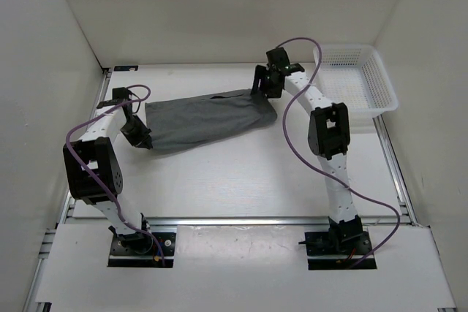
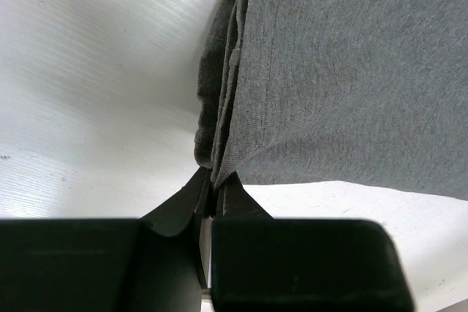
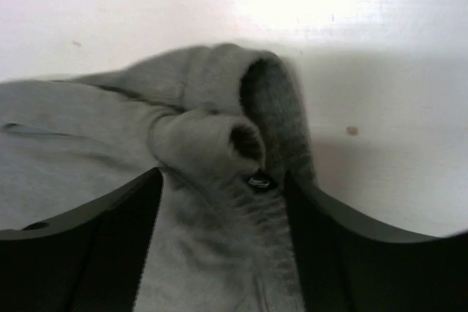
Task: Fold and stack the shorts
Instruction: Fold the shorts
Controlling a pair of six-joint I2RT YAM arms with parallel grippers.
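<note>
The grey shorts (image 1: 205, 118) lie stretched left to right across the middle of the table, folded lengthwise. My left gripper (image 1: 141, 137) is at their left end. In the left wrist view its jaws (image 2: 214, 180) are shut on the corner of the layered fabric (image 2: 344, 71). My right gripper (image 1: 262, 91) is at the right end. In the right wrist view a bunched roll of the waistband (image 3: 212, 144) fills the gap between the fingers of that gripper (image 3: 223, 177), which is still open and closing on it.
A white mesh basket (image 1: 385, 78) stands at the back right corner, beside the right arm. White walls enclose the table on three sides. Metal rails run along the table's front and side edges.
</note>
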